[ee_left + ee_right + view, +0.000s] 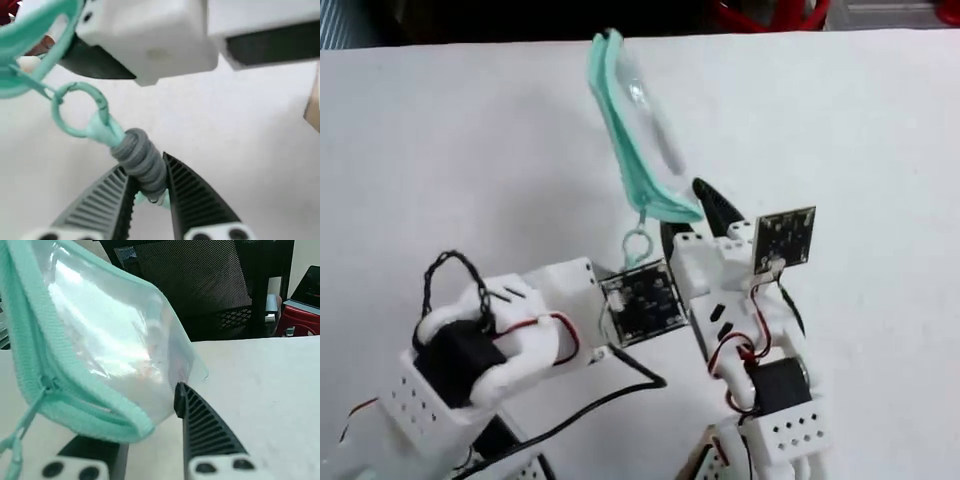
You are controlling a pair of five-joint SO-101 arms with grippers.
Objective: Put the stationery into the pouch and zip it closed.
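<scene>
A clear pouch (632,120) with mint-green edging stands on edge above the white table (880,150). In the high view it runs from 12 o'clock down to the centre. It is held between two arms, the left one entering from 7 o'clock and the right one from 5 o'clock.

The left gripper (145,172) is clamped on a grey pull tab (142,157), its ribbed black fingers (192,197) pressed against either side of the wound cord. The tab hangs from a mint ring (75,112), which links to the pouch's edging. From above, that ring sits at the centre of the picture, at 6 o'clock from the pouch and just past the left arm's camera board (642,300).

The right gripper (147,410) grips the pouch's lower corner, with one black finger (200,427) lying against the clear side and the green seam passing between the jaws. In the high view this corner lies just toward 2 o'clock from the centre.

The zip slider (47,385) sits on the mint band with a thin cord trailing from it, but whether the zip is fully drawn cannot be told. A pale, long shape (660,130) shows through the clear wall, though what it is cannot be made out. Beyond the table's far edge stand a black mesh chair (210,285) and a red object (300,320).
</scene>
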